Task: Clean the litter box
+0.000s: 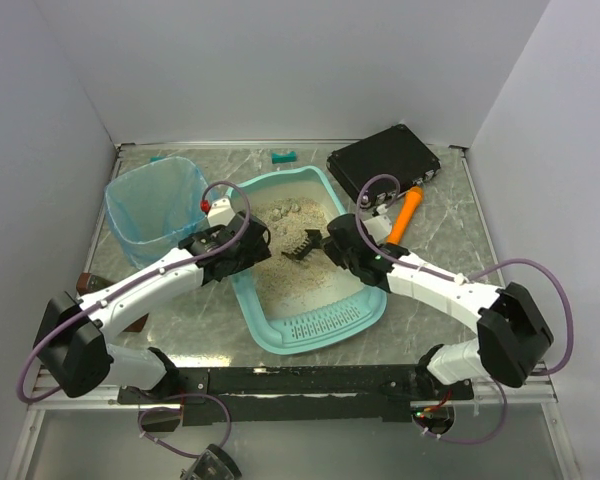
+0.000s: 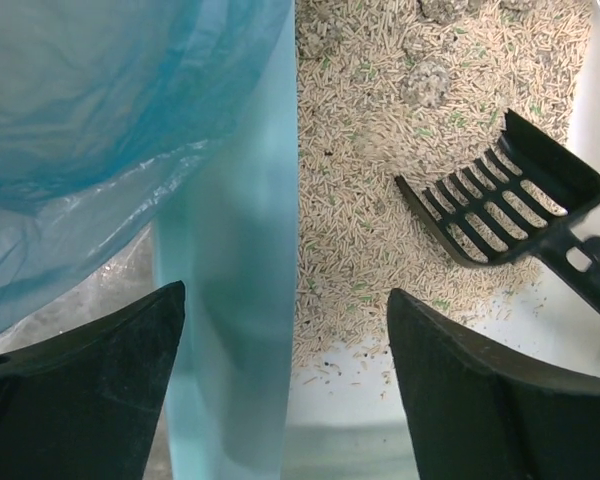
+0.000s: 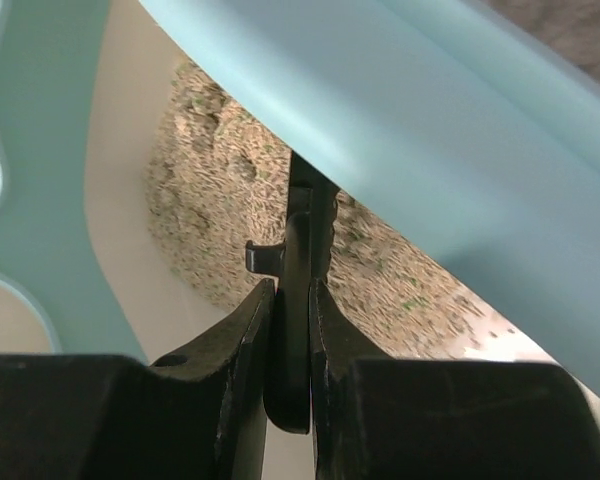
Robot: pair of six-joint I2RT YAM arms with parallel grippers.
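The teal litter box [image 1: 315, 335] with cream inner wall holds beige litter [image 1: 290, 265] at the table's middle. My right gripper [image 1: 332, 243] is shut on the handle of a black slotted scoop [image 1: 302, 247], whose head rests over the litter; the handle [image 3: 298, 300] is pinched between the fingers. The scoop head [image 2: 500, 195] also shows in the left wrist view. My left gripper [image 1: 242, 240] is open, straddling the box's left teal rim [image 2: 235, 300] without closing on it. Grey clumps [image 1: 290, 210] lie at the far end of the litter.
A bin lined with a blue bag [image 1: 155, 205] stands left of the box, its bag [image 2: 100, 130] close to my left fingers. A black case [image 1: 383, 162] and an orange tool [image 1: 405, 215] lie at the back right. A small teal piece [image 1: 284, 156] lies behind.
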